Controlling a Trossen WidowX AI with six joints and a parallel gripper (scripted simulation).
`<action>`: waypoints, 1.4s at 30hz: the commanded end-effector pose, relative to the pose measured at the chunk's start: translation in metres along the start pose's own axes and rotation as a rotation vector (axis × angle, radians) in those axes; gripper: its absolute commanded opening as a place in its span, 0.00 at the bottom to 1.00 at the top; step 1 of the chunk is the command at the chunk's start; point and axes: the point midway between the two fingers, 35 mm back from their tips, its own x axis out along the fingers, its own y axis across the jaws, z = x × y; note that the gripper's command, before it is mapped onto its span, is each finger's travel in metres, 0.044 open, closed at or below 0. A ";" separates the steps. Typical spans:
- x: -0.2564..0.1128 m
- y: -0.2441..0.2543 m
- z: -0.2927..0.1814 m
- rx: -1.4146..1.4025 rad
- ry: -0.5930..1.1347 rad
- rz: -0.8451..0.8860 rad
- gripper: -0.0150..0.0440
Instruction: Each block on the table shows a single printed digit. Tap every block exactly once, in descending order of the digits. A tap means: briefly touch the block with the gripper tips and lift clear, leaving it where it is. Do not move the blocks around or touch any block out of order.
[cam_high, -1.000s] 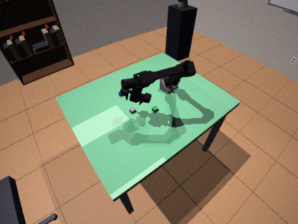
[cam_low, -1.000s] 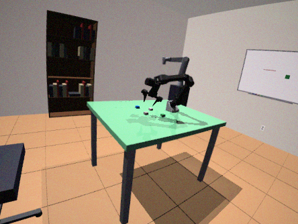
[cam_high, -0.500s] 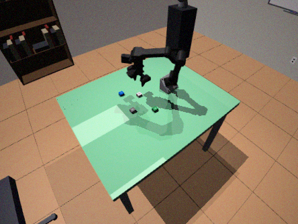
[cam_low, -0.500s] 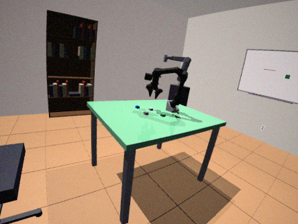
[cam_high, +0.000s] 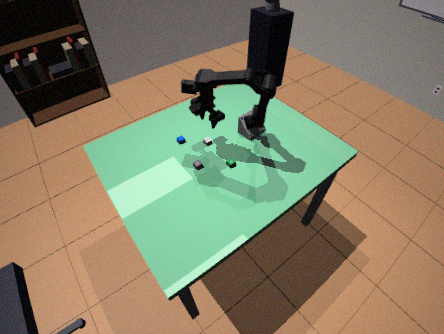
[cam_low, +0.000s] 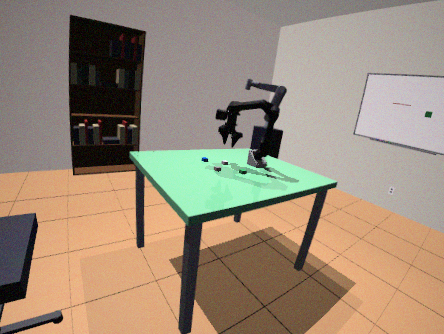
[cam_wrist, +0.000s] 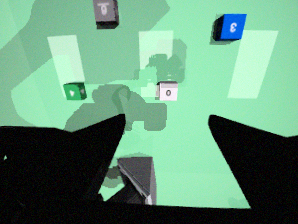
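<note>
My gripper (cam_high: 208, 122) (cam_low: 228, 145) (cam_wrist: 166, 118) is open and empty, pointing down high above the table near the white block. The white block (cam_high: 208, 141) (cam_low: 225, 162) (cam_wrist: 169, 92) shows what looks like a 0; it lies just ahead of the fingertips in the wrist view. The blue block (cam_high: 181, 139) (cam_low: 205, 159) (cam_wrist: 233, 27) shows a 3. The green block (cam_high: 231, 163) (cam_low: 243, 171) (cam_wrist: 75, 92) seems to show a 4. The grey block (cam_high: 198, 164) (cam_low: 217, 169) (cam_wrist: 105, 11) shows a round digit with a bar, not clearly readable.
The blocks stand apart on the green table (cam_high: 200, 225) (cam_low: 200, 200). The arm's base (cam_high: 250, 126) (cam_low: 257, 158) (cam_wrist: 142, 175) stands behind them at the table's back. A dark pillar (cam_high: 270, 42) stands beyond the table. Arm shadows fall across the grey and green blocks' area.
</note>
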 end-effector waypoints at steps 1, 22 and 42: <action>0.000 0.000 -0.001 0.009 0.006 0.000 0.93; 0.000 0.166 0.003 0.010 0.007 0.009 0.93; 0.000 0.166 0.003 0.010 0.007 0.009 0.93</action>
